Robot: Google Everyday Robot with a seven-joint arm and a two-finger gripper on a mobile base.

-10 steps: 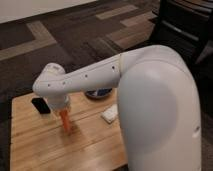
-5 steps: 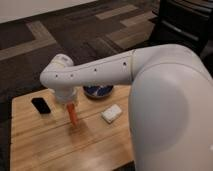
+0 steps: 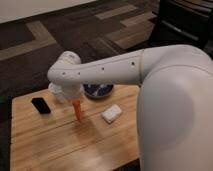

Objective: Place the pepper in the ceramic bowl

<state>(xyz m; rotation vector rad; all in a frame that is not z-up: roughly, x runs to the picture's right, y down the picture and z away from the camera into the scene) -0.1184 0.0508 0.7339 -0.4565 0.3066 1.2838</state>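
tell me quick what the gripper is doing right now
gripper: over the table, left of the blue bowl, shut on the pepper, which hangs point down.

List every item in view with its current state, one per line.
gripper: above the wooden table, between phone and bowl, carrying the pepper
pepper: hangs from the gripper, tip down, not in the bowl
ceramic bowl: upright on the table, partly hidden by the arm
phone: lying flat
white block: lying flat
wooden table: bearing these items
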